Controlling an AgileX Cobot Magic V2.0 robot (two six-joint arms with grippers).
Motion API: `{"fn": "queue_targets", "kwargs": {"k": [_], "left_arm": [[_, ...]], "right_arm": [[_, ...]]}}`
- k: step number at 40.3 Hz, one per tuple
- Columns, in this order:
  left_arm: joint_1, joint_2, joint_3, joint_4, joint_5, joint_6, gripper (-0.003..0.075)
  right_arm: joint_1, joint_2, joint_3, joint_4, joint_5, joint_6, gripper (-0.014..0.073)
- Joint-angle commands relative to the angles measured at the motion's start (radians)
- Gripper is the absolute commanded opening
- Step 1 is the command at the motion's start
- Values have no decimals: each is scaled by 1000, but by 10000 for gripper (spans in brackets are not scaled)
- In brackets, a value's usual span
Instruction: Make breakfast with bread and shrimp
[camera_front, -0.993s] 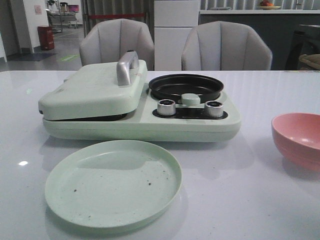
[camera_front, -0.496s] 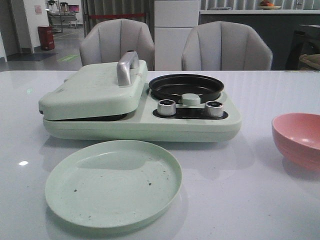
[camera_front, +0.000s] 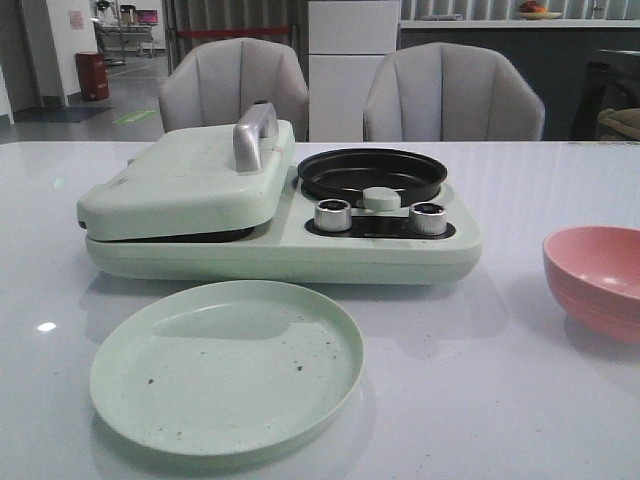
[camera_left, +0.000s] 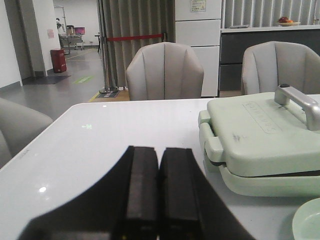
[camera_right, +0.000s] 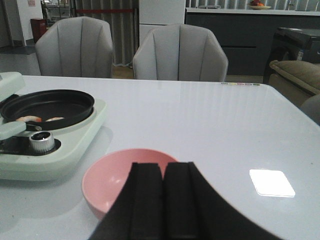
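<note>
No bread shows in any view. Two small pale orange shrimp (camera_right: 28, 119) lie in the black pan (camera_right: 50, 102) of the pale green breakfast maker (camera_front: 280, 250); from the front the pan (camera_front: 372, 172) hides them. The maker's lid (camera_front: 190, 175) with its silver handle (camera_front: 254, 135) is down. My left gripper (camera_left: 159, 150) is shut with nothing in it, over the bare table beside the lid's hinge side (camera_left: 260, 135). My right gripper (camera_right: 163, 165) is shut and empty, just in front of the pink bowl (camera_right: 112, 182). Neither gripper appears in the front view.
An empty pale green plate (camera_front: 226, 366) with a few crumbs lies in front of the maker. The pink bowl (camera_front: 598, 280) stands at the table's right. Two silver knobs (camera_front: 333, 214) sit below the pan. Two grey chairs (camera_front: 234, 85) stand behind the table.
</note>
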Motion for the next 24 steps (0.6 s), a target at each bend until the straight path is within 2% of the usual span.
{"fn": "queue_targets", "kwargs": {"k": [1,16,24], "left_arm": [[-8,-20,6,-9,-98,0,100],[-8,-20,6,-9,-98,0,100],[-8,-20,6,-9,-98,0,99]], "right_arm": [[-6,-23,-7,-6,-102,-2,35],[-5,-23,-7,20,-203,-2,35],[15,-23,-7,20,-207,-2,35]]}}
